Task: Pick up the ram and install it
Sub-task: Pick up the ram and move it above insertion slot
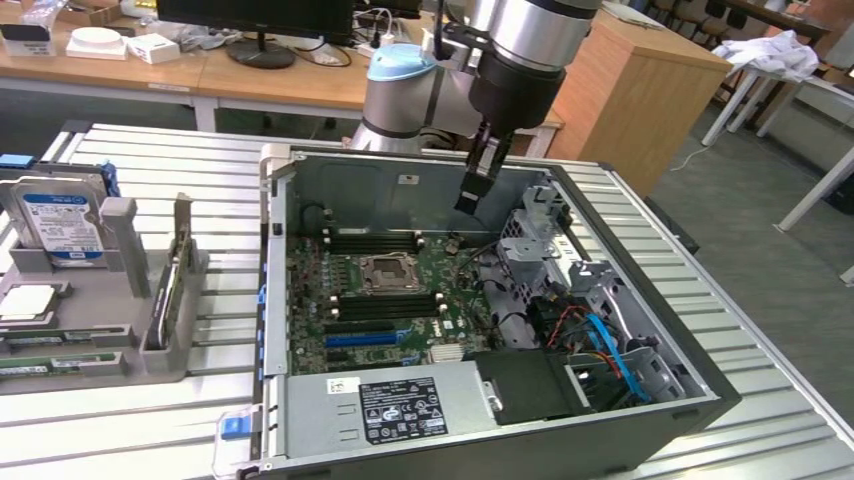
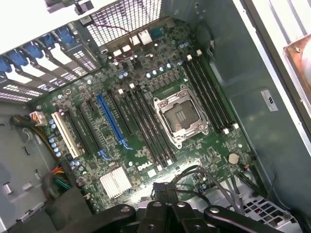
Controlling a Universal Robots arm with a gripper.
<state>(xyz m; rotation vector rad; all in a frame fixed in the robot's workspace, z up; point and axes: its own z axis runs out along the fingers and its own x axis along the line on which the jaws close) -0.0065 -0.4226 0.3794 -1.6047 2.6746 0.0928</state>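
Note:
My gripper (image 1: 483,160) hangs over the open computer case (image 1: 310,165), above the right part of the motherboard (image 1: 387,300). It is shut on nothing. In the wrist view nothing appears between the gripper's (image 2: 165,206) dark linkages. Below lie the CPU socket (image 2: 181,115) and long black memory slots on both sides of it (image 2: 209,92) (image 2: 146,128). The same slots (image 1: 387,241) sit beside the socket (image 1: 387,270) in the exterior view. The gripper is well above the board, touching nothing.
A grey holder (image 1: 120,340) at the exterior view's left carries a hard drive (image 1: 60,225) and flat parts. Inside the case are a drive cage (image 1: 541,225), loose cables (image 1: 607,340) and a power supply (image 1: 387,405). A wooden cabinet (image 1: 627,90) stands behind.

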